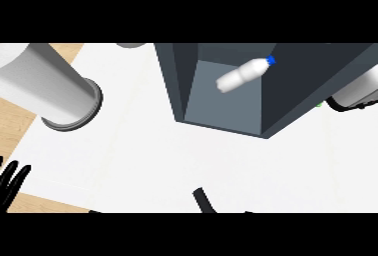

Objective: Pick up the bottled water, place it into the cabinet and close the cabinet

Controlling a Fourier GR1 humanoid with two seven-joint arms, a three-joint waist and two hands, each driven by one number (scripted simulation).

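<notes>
Two black parts showed nearest, along the lower edge. At the left edge was the left robot hand (13, 181), its straight fingers spread wide and holding nothing. At the lower middle was a slim black piece (202, 200); which hand it belonged to could not be told. Both lay over the white bench (170, 160), which had a tan wooden surface (18, 117) showing past its left side.

Farther up at the left, a thick grey cylinder stood on a dark ring. The dark cabinet (174, 80) stood open beyond the middle of the bench. The bottled water (244, 75) sat tilted within its opening, blue cap up and to the right, with no hand on it. A white appliance (360, 90) showed just beside the cabinet at the right edge. The state of the right robot hand could not be told.
</notes>
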